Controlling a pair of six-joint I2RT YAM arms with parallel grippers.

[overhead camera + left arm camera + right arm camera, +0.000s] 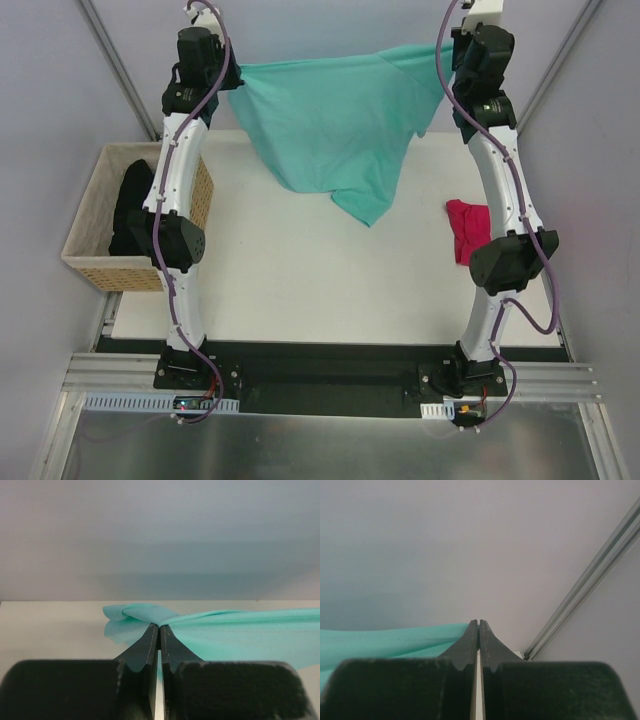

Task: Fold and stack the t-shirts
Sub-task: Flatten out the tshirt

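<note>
Two arms: the left arm [176, 180] and the right arm [505, 185] are bolted side by side to a black plate [330, 375] at the near table edge. Both are raised and reach toward the far side.
Table [300, 290]: a white top is seen, bare across its near half.
Basket [85, 262]: a tan woven basket is set at the table's left edge, just beside the left arm and partly hidden by it.
Black shirt [130, 205]: it is bunched inside the basket.
Pink shirt [467, 228]: it is crumpled on the right side of the table, with its right edge covered by the right arm.
Teal shirt [330, 130]: it is held in the air between the two grippers, over the far half of the table. Its top edge is stretched from side to side and the body hangs slack, the lowest corner drooping toward the table's middle. Whether that corner touches the table cannot be told.
Left gripper [159, 626]: the fingers are pressed together on a bunched fold of the teal shirt, and a small flap sticks out past the tips.
Right gripper [478, 622]: the fingers are pressed together, and the teal shirt's edge is pinched at the tips, running off to the left.
Wall [470, 540]: a plain grey surface is seen behind, with a metal post [585, 585] slanting at the right.
</note>
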